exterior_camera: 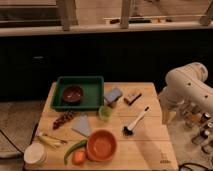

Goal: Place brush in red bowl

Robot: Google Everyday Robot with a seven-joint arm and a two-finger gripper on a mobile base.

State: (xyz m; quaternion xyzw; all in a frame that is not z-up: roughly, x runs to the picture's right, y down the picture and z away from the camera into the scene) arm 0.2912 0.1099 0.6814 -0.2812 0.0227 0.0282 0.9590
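Note:
The brush (pixel 135 122), with a white handle and a black bristle head, lies flat on the wooden table (pixel 145 150), right of centre, head towards the front. A dark red bowl (pixel 73 94) sits inside the green tray (pixel 95 82) at the back left. An orange-red bowl (pixel 101 145) stands at the front centre, left of the brush head. My white arm (pixel 186 86) hangs beside the table's right edge, apart from the brush. The gripper itself does not show.
A blue sponge (pixel 113 95), a brown block (pixel 132 97) and a green cup (pixel 105 113) lie behind the brush. A grey cloth (pixel 82 125), a dark cluster (pixel 64 119), a green vegetable (pixel 74 149), an orange (pixel 78 157) and a white container (pixel 35 154) lie front left. Bottles (pixel 198 125) stand off the right edge.

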